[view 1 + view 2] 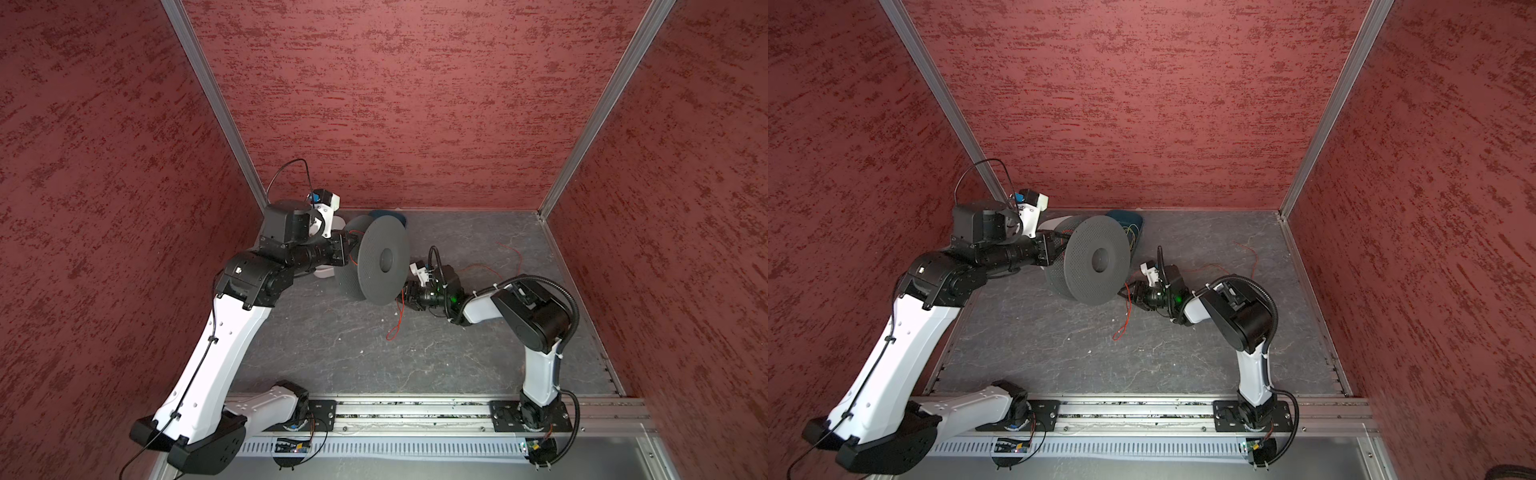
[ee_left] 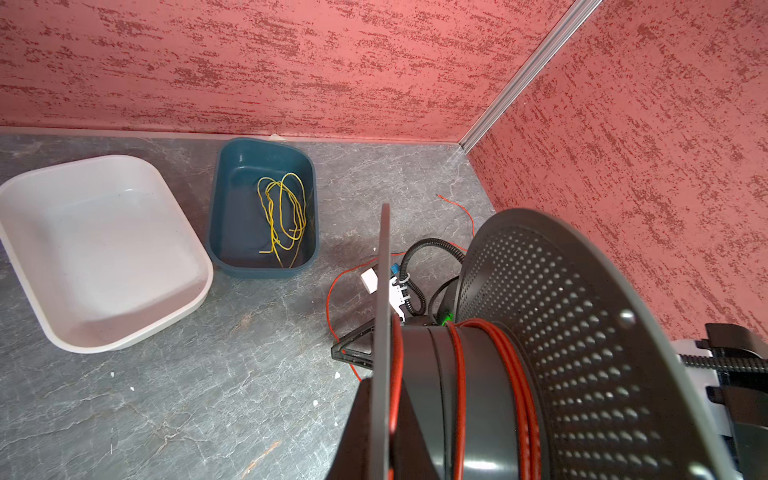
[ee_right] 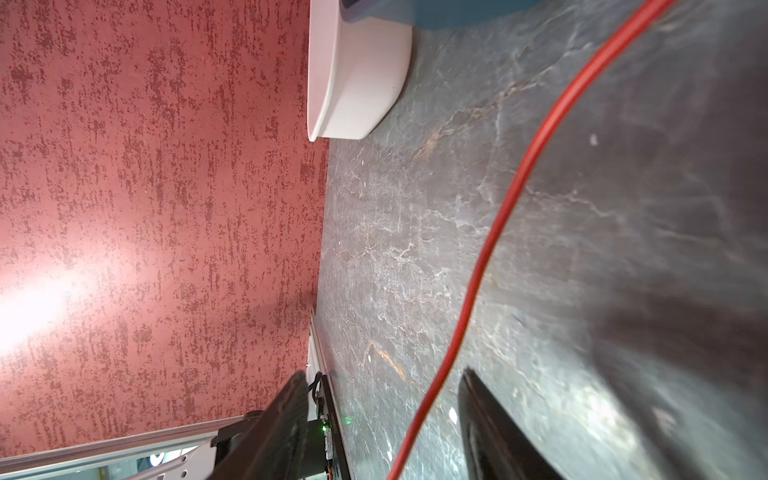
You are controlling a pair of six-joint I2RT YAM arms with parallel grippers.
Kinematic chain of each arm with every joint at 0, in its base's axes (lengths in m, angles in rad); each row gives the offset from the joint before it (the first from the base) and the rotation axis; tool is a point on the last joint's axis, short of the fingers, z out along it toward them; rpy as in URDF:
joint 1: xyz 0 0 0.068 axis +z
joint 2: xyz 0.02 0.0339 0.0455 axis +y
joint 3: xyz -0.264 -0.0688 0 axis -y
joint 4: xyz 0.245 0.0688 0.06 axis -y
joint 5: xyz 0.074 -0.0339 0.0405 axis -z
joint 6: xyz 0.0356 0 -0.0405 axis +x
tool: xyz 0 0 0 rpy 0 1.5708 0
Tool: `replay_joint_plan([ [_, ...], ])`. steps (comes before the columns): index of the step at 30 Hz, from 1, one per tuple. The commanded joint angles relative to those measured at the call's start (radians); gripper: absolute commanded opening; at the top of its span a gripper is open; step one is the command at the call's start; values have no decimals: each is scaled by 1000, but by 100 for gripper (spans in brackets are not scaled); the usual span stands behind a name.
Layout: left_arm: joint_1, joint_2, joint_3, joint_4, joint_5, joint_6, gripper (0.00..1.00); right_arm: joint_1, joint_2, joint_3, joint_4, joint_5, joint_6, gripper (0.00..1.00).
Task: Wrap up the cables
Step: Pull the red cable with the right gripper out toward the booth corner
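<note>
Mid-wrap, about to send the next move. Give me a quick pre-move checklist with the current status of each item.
1. Spool held by left gripper: ok, jaws shut on its flange.
2. Red cable lined up in right gripper: ok, it runs between the jaws.
3. Right jaws closed on the cable: not ok, they stand apart.
4. Turns seated on hub: ok, several lie between the flanges.
5. Loose tail free of snags: cannot tell.
</note>
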Motion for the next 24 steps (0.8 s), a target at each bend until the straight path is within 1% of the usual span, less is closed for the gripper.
replay_joint_plan([
  [1, -6, -11, 6, 80, 11, 3, 0, 10, 31, 24, 84, -8, 47, 51],
  [10, -6, -17, 17, 78, 13, 3, 0, 15, 81, 18, 212, 17, 131, 27],
  [14, -6, -22, 16, 72, 8, 6, 0, 14, 91, 18, 254, 30, 156, 12],
  [16, -6, -25, 16, 67, -1, 7, 0, 13, 85, 9, 259, 43, 156, 1],
  [18, -6, -33, 18, 58, -15, 12, 0, 7, 59, -22, 276, 81, 153, 0],
  [21, 3, -53, 19, 39, -68, 20, 0, -24, -7, -79, 265, 132, 124, 0],
  [24, 58, -78, 19, 9, -98, 23, 0, -87, -89, -121, 181, 150, 69, 0],
])
